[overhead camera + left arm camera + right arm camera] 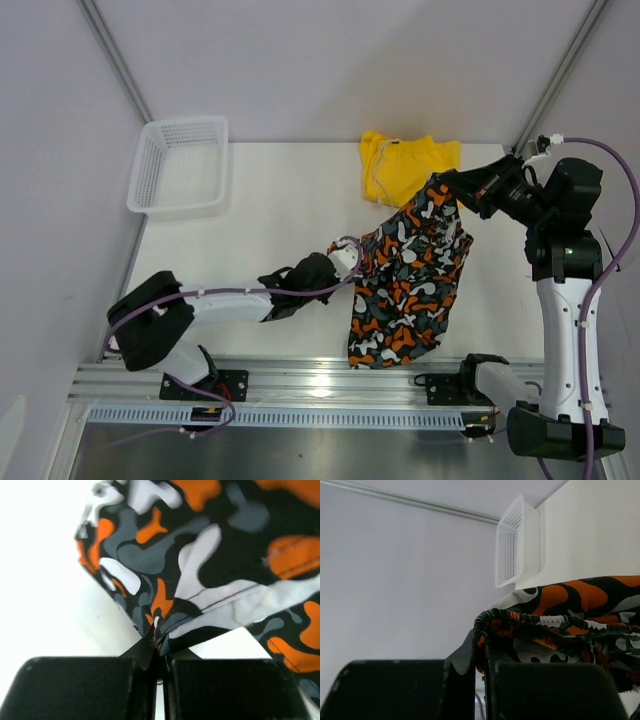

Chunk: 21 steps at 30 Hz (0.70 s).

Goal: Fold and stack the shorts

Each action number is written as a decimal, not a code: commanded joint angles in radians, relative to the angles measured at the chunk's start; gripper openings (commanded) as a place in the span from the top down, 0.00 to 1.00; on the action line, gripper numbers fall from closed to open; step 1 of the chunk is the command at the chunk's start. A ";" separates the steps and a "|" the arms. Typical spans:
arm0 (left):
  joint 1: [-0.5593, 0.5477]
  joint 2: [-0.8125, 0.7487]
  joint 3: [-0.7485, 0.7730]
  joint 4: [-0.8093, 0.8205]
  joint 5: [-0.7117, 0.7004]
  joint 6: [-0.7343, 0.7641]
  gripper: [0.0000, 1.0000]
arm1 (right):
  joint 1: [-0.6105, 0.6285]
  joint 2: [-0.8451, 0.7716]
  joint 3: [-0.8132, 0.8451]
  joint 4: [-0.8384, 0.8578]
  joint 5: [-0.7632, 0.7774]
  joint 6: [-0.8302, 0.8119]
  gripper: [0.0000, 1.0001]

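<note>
The patterned shorts (410, 280) lie at centre-right of the white table (270, 220), pulled between both arms. The left gripper (345, 258) is clamped on the left edge of the fabric, with its jaws pressed together on a folded seam. The right gripper (447, 185) is clamped on the gathered waistband at the far end, lifting it. The yellow shorts (410, 165) lie folded at the far table edge, just behind the patterned pair. A white mesh basket (180, 165) sits at the far left corner.
</note>
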 commanded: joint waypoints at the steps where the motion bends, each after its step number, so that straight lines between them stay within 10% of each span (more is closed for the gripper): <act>1: 0.004 -0.170 0.061 -0.148 -0.080 -0.101 1.00 | -0.017 -0.018 0.003 -0.004 0.026 -0.012 1.00; 14: -0.002 -0.595 0.468 -0.892 -0.026 -0.360 1.00 | -0.038 0.027 0.072 -0.008 0.054 0.054 1.00; 21: -0.002 -0.744 0.657 -1.015 0.193 -0.320 1.00 | -0.041 -0.028 0.213 -0.093 -0.056 0.048 1.00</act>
